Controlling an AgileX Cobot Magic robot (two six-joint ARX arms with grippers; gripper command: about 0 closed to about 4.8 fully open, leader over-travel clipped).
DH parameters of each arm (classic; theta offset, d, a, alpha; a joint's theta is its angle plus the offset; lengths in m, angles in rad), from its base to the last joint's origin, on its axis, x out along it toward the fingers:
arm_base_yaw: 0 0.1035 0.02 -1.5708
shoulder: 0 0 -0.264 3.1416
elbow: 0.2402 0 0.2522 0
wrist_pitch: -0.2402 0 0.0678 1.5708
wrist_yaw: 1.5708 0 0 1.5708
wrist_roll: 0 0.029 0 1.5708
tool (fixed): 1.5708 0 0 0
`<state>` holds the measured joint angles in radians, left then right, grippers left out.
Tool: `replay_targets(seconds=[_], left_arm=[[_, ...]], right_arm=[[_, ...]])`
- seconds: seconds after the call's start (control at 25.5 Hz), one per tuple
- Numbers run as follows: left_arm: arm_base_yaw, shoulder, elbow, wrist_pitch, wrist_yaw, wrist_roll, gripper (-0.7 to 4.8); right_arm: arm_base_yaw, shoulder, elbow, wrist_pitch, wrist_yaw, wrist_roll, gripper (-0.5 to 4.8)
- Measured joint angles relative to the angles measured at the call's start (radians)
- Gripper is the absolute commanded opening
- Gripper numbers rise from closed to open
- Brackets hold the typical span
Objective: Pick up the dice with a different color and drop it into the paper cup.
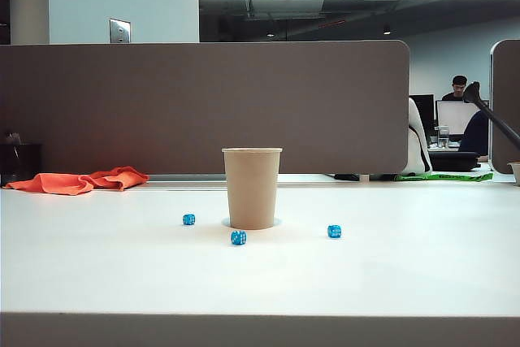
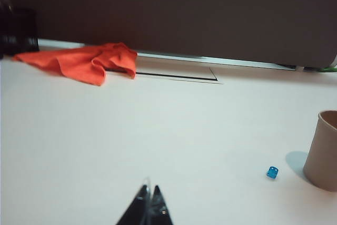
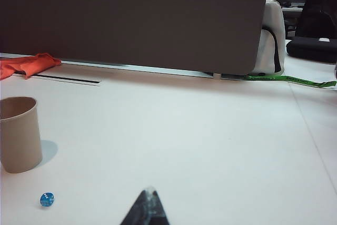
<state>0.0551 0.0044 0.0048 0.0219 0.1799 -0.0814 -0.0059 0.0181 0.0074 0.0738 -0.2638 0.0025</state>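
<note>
White desk fills the scene, backed by a brown partition. Nearest, in the wrist views, the left gripper (image 2: 149,204) and right gripper (image 3: 148,206) are held level, well above bare table, both with jaws pressed together, holding nothing. Further out sit three blue dice (image 1: 238,237), spread around the foot of the upright cup (image 1: 252,188). No purple die shows anywhere; perhaps it lies behind the cup, so neither arm can be judged nearer. An orange cloth (image 1: 80,180) lies far left by the partition
</note>
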Motion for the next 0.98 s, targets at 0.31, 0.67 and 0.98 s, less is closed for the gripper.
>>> replay_targets(seconds=[0.31, 0.67, 0.98], left_arm=[[0.0, 0.0, 0.0, 0.03, 0.0, 0.128, -0.05], [0.0, 0.0, 0.0, 0.082, -0.111, 0.107, -0.05], [0.0, 0.0, 0.0, 0.087, -0.129, 0.088, -0.05]], right_arm=[[0.0, 0.0, 0.0, 0.0, 0.005, 0.0, -0.01], [0.0, 0.0, 0.0, 0.0, 0.072, 0.0, -0.01], [0.0, 0.0, 0.0, 0.0, 0.112, 0.005, -0.01]])
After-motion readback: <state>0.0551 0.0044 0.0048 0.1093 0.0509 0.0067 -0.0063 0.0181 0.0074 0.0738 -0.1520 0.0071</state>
